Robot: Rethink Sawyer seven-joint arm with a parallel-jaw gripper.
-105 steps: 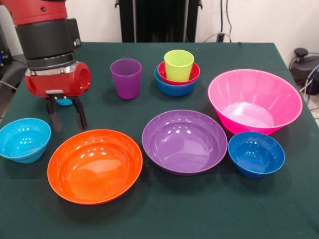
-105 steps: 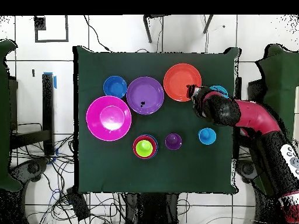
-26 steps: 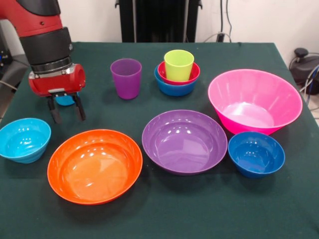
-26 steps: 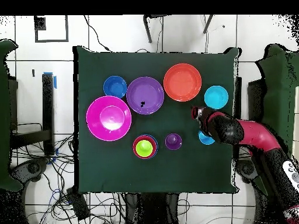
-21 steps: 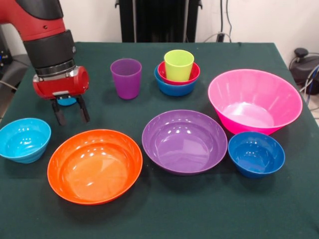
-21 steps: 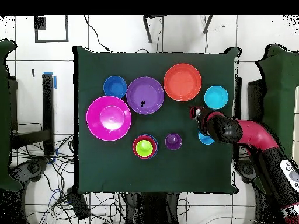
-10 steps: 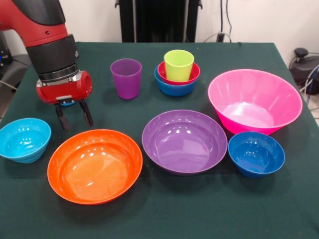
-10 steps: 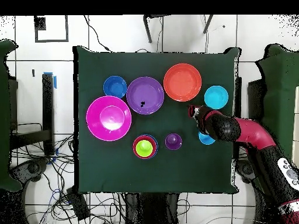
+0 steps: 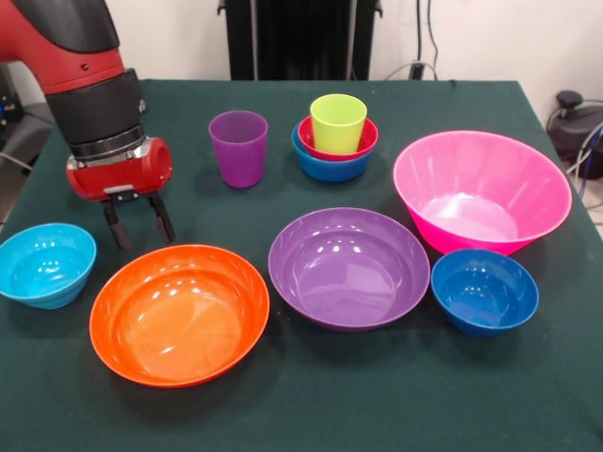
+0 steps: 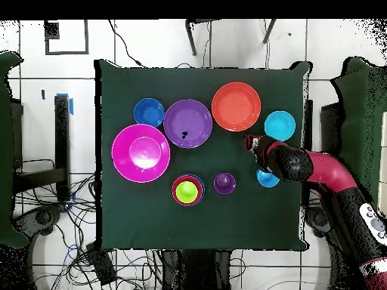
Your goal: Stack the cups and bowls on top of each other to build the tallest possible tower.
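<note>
The dark green cloth-covered counter (image 9: 311,405) carries everything, largest first. The big deep glossy pink bowl (image 9: 481,191) stands empty, and so do the wide shallow purple bowl (image 9: 349,266) beside it and the wide shallow orange bowl (image 9: 179,313). The small dark blue bowl (image 9: 484,291) sits just in front of the pink one, holding nothing, and the small cyan bowl (image 9: 45,264) is empty too, just beside the orange bowl's rim.

The tower (image 9: 334,137) so far is a small blue bowl (image 9: 330,167) with a red bowl (image 9: 337,143) nested in it and the lime green plastic tumbler (image 9: 337,122) standing upright in the red one. The smooth purple tumbler (image 9: 238,148) stands alone, upright and empty, just beside that stack.

My red and black arm (image 9: 89,89) hangs my jaws (image 9: 138,222) parted and empty above bare cloth, between the cyan bowl and the orange bowl's far edge.

The overhead view shows a small light blue round piece (image 10: 265,178) partly under my arm, probably the third cup; the front view hides it behind my wrist.
</note>
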